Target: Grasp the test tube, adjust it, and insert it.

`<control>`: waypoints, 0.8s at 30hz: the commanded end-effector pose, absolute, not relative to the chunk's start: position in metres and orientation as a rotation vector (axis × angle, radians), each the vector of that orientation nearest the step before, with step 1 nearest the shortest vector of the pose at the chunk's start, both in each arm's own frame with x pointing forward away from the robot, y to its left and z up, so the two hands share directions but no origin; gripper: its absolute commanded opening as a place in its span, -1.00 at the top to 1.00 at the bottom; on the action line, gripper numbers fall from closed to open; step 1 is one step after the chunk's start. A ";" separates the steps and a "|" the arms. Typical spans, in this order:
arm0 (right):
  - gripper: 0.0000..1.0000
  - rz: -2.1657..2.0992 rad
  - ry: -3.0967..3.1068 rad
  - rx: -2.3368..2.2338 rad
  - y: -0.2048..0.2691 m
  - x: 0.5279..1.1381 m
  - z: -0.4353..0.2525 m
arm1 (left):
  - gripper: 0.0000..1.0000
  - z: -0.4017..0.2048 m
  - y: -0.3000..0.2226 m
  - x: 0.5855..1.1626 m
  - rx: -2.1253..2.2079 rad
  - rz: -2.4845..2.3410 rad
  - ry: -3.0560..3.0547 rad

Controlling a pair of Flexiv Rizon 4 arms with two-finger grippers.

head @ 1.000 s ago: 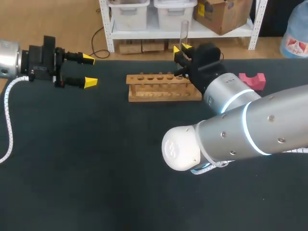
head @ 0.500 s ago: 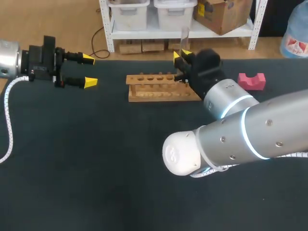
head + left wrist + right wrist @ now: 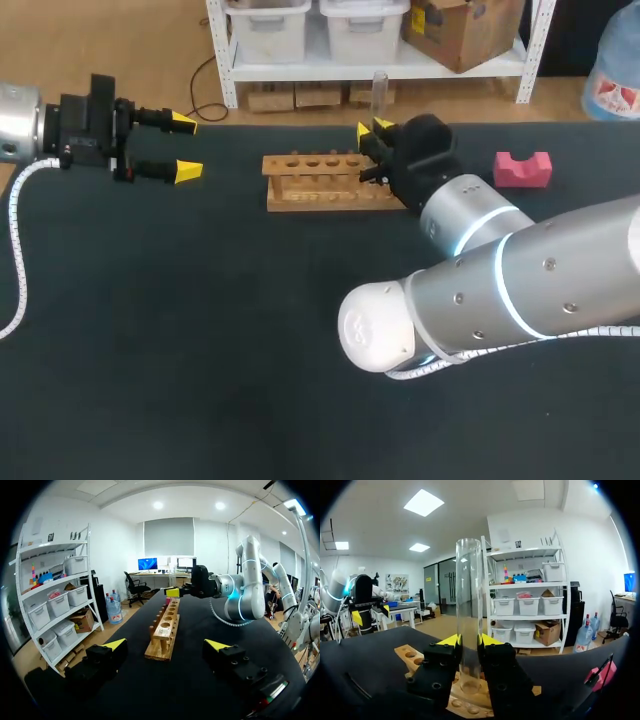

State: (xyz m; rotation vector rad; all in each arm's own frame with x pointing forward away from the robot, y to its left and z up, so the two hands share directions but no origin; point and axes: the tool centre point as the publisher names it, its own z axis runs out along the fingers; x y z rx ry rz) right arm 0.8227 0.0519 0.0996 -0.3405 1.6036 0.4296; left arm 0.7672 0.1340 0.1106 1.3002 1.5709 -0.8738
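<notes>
A clear glass test tube (image 3: 380,88) is being held upright in the upper middle of the head view, above the right end of a wooden test tube rack (image 3: 320,185). It is being pinched from two sides by the right gripper (image 3: 374,128), whose arm is coming in from the lower right.

In the right wrist view the test tube (image 3: 469,615) is being clamped between the fingers of the right gripper (image 3: 469,640), and its lower end is at the rack (image 3: 410,657). Whether it is entering a hole cannot be told.

At the upper left of the head view the left gripper (image 3: 186,147) is being held with its fingers spread, well apart from the rack and gripping nothing.

A pink block (image 3: 523,168) is lying on the dark table (image 3: 200,350), to the right of the rack.
</notes>
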 end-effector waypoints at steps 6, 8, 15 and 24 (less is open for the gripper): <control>1.00 0.428 1.618 -0.323 0.051 0.822 0.087 | -1.00 0.109 0.135 0.768 1.301 -0.874 1.565; 1.00 0.429 1.618 -0.326 0.052 0.822 0.086 | -1.00 0.109 0.135 0.768 1.301 -0.874 1.565; 0.87 0.426 1.614 -0.323 0.050 0.819 0.088 | -1.00 0.109 0.135 0.768 1.301 -0.874 1.565; 0.12 0.415 1.632 -0.332 0.047 0.814 0.085 | -1.00 0.109 0.135 0.768 1.301 -0.874 1.565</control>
